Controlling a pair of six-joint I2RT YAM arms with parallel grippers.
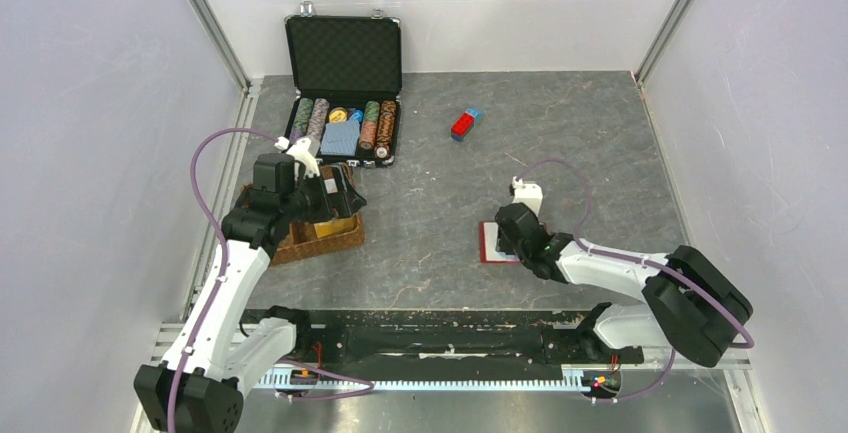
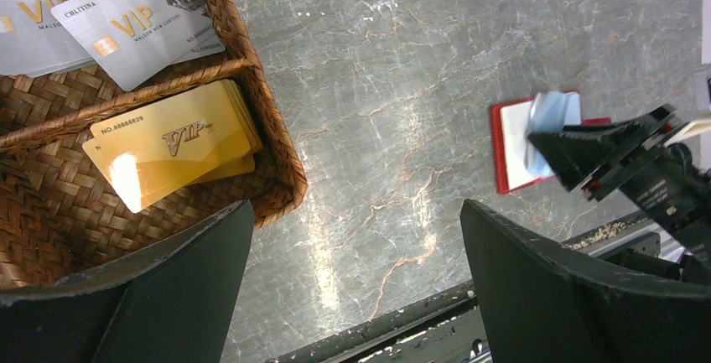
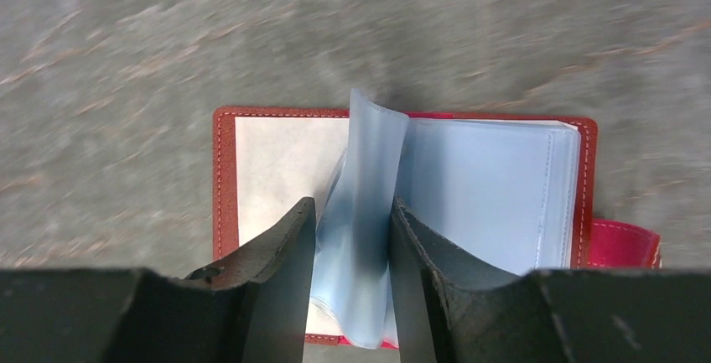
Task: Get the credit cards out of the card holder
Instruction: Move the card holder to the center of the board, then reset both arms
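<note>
The dark red card holder (image 1: 490, 244) lies open on the table, also seen in the left wrist view (image 2: 510, 152) and the right wrist view (image 3: 272, 158). My right gripper (image 3: 352, 205) is right above it (image 1: 514, 236), its fingers partly open around a pale blue plastic leaf (image 3: 366, 162) that stands curled up from the holder. I cannot tell whether a card is inside that leaf. My left gripper (image 2: 356, 208) is open and empty, hovering over the right edge of a wicker basket (image 2: 278, 132). Silver VIP cards (image 2: 134, 19) and gold VIP cards (image 2: 172, 141) lie in the basket's compartments.
An open black case (image 1: 343, 53) with poker chips and a blue deck stands at the back left. A small red-and-blue block (image 1: 465, 123) lies at the back centre. The wicker basket (image 1: 298, 246) sits at the left under my left arm.
</note>
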